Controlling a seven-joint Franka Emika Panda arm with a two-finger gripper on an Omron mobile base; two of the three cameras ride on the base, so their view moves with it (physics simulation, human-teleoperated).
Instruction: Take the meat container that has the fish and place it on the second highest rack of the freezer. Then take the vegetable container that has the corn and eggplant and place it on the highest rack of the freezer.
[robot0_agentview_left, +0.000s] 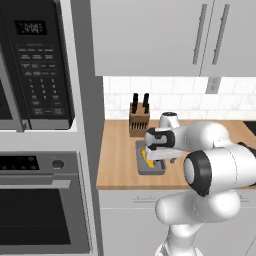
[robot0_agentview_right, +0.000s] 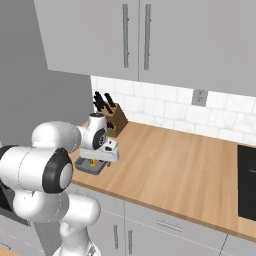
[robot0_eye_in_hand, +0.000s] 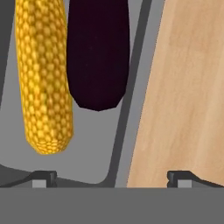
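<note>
Grey vegetable container (robot0_eye_in_hand: 114, 144) on the wooden counter (robot0_agentview_right: 170, 170), just in front of the knife block (robot0_agentview_left: 139, 121). Inside it: corn (robot0_eye_in_hand: 43, 74) and eggplant (robot0_eye_in_hand: 98, 52) lying side by side lengthwise, touching or nearly so, corn a bit longer toward the camera end. Gripper (robot0_eye_in_hand: 111, 178) low over the container's near end, jaws wide apart, holding nothing; one fingertip over the tray floor, the other outside the rim over bare counter, so the jaws straddle the tray wall.
</note>
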